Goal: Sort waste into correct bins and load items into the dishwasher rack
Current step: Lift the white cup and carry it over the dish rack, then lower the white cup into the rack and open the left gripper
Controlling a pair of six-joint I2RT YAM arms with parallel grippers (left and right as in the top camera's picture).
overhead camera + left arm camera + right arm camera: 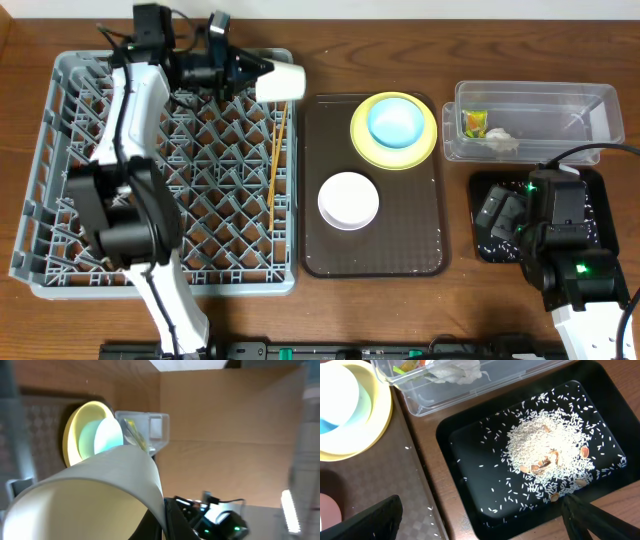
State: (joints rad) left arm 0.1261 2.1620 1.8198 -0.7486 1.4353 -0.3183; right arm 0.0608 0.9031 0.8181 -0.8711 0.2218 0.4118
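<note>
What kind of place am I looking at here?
Likely a mock kitchen clean-up station on a wooden table: a grey dishwasher rack, a brown tray of dishes, and a clear tub holding rubbish.

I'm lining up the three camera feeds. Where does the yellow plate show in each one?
Overhead: the yellow plate is right of centre, on the upper part of the brown tray, with the blue dish on it.
Left wrist: upper left, above the white cup.
Right wrist: top left corner.
Shared landmark: the clear tub next to the plate.
</note>
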